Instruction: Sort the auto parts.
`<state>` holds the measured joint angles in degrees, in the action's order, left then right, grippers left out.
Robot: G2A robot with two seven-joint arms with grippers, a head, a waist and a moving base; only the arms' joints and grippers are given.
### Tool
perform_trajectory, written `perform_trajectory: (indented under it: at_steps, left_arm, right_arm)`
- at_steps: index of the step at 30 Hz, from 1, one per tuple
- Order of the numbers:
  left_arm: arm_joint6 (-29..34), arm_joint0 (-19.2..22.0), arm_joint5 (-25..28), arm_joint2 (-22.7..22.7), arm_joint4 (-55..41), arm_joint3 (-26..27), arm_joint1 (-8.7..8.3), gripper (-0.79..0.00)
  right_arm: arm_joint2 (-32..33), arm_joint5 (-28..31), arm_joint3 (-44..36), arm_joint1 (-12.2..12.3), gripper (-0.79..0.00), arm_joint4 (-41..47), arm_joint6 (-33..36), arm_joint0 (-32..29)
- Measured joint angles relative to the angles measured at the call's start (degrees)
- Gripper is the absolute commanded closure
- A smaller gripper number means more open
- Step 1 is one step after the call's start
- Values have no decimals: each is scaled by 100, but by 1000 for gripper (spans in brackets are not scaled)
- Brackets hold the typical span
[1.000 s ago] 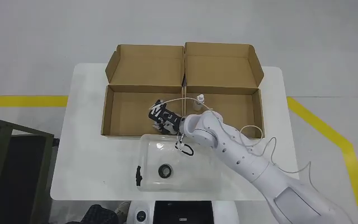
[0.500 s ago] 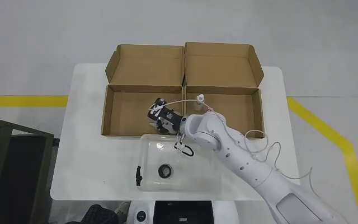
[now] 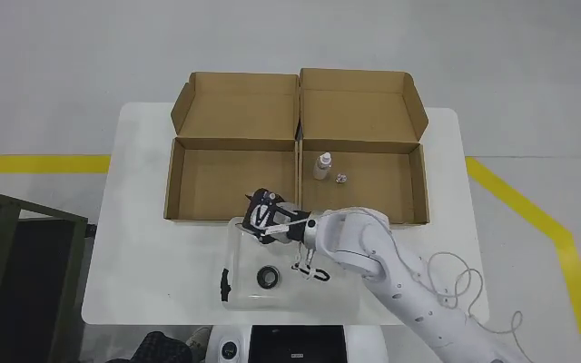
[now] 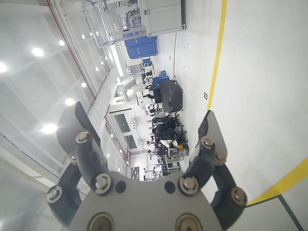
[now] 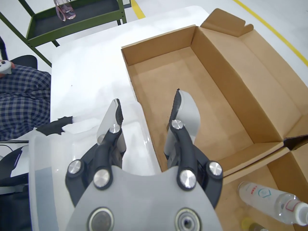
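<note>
The right gripper (image 5: 147,104) has backed from the left box (image 3: 209,186) to its near wall, jaws wide, empty. The bottle (image 3: 322,165) lies by the right box's (image 3: 390,186) left wall; ring (image 3: 268,277) in bin (image 3: 245,254). The left gripper (image 4: 144,111) gapes, empty.

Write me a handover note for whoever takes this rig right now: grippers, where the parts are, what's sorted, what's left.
Left gripper: fingers open, empty, pointing out at the room, away from the table.
Right gripper: fingers open, empty, above where the left cardboard box meets the clear bin.
Done: a small bottle and a small metal part lie in the right cardboard box.
Left: a black ring on the bin's floor and a black piece at the bin's wall are not yet sorted.
</note>
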<state>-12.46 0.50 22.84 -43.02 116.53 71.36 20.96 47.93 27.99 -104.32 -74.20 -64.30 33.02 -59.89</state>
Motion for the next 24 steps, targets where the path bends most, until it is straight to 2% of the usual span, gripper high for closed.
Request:
perform_trajectory:
  at_steps: [13, 21, 24]
  left_arm:
    - [0, 0, 0, 0, 0, 0, 0, -785]
    - [0, 0, 0, 0, 0, 0, 0, -785]
    - [0, 0, 0, 0, 0, 0, 0, -785]
  right_arm:
    - [616, 661, -876, 326, -388, -641, -197, -1264]
    - [783, 1024, -1039, 463, -391, -946, -153, -1735]
    - [817, 1159, -1118, 511, -416, -1084, -124, -1882]
